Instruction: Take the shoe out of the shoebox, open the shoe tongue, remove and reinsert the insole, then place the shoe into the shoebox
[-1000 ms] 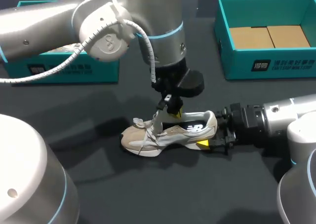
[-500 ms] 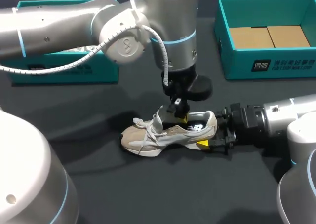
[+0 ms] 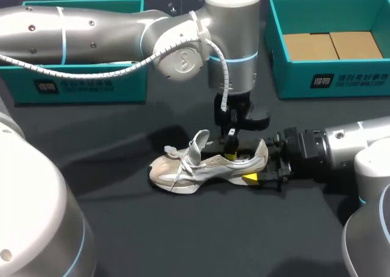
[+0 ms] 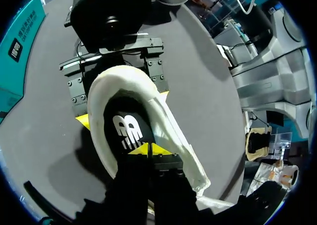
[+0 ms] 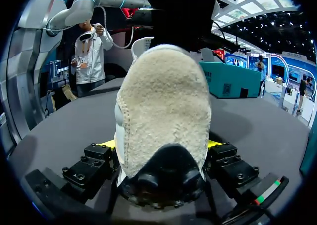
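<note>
Newbie: Progress check, anyone? What moved in the last second?

Regular: Left gripper (image 3: 231,150) did. A second ago it was up at the tongue (image 3: 198,144). Since then the arm has slid toward the heel and dropped into the opening of the shoe (image 3: 207,164). The tongue now stands up on its own with the laces (image 3: 177,167) hanging loose, so I'd call the tongue step done and the insole pull just starting.

Newbie: Has it got the insole (image 4: 126,131) yet?

Regular: Can't say it has. From its own wrist cam the yellow tips sit pressed together right down on the insole, with nothing visibly pinched between them. My guess is it has to spread and bite an edge first. Right gripper (image 5: 159,144) hasn't budged; it's clamped on the heel from both sides, pinning the shoe.

Newbie: And where's the shoe itself?

Regular: Out of the shoebox (image 3: 332,82), upright on its sole on the dark table (image 3: 213,240). The toe points toward the left arm's side and the heel is at the right arm. The box is well apart at the far right, open. The shoe's a cream-beige runner with a fuzzy heel patch (image 5: 163,101), and the black insole with a white logo looks flat inside, as far as I can see.
</note>
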{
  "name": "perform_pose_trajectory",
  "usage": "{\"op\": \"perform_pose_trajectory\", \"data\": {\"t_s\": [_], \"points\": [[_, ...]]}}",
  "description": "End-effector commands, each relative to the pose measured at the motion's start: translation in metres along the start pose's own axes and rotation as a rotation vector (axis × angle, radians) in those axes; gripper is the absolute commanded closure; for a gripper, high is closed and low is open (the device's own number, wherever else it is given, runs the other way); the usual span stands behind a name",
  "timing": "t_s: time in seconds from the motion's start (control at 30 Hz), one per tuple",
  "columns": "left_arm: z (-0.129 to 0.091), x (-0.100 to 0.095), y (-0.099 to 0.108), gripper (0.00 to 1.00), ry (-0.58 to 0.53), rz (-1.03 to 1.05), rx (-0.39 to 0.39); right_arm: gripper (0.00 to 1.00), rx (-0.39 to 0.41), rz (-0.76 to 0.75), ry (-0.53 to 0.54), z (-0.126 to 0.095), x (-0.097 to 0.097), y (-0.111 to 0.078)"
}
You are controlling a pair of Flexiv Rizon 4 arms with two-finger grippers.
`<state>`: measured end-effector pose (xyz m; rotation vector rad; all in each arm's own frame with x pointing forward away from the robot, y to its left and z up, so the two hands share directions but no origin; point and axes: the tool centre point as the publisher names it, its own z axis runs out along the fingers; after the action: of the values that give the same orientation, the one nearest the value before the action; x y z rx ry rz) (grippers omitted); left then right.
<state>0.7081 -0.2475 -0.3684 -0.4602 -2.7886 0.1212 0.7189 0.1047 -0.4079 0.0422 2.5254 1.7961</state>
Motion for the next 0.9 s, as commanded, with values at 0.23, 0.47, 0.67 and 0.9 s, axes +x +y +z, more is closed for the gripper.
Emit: {"op": "perform_pose_trajectory", "data": {"t_s": [0.23, 0.47, 0.67, 0.9], "points": [[0.006, 0.016, 0.023, 1.0, 0.014, 0.002, 0.007, 1.0, 0.002, 0.0, -0.001, 0.0, 0.001, 0.0], [0.015, 0.018, 0.025, 0.82, -0.015, 0.006, -0.01, 1.0, 0.002, 0.0, -0.001, 0.0, 0.001, 0.0], [0.022, 0.022, 0.019, 0.65, -0.074, 0.018, -0.029, 1.0, 0.002, 0.0, -0.001, 0.0, 0.001, 0.0], [0.037, 0.019, 0.013, 0.6, -0.191, -0.002, -0.062, 1.0, 0.002, 0.0, -0.001, 0.0, 0.001, 0.0]]}}
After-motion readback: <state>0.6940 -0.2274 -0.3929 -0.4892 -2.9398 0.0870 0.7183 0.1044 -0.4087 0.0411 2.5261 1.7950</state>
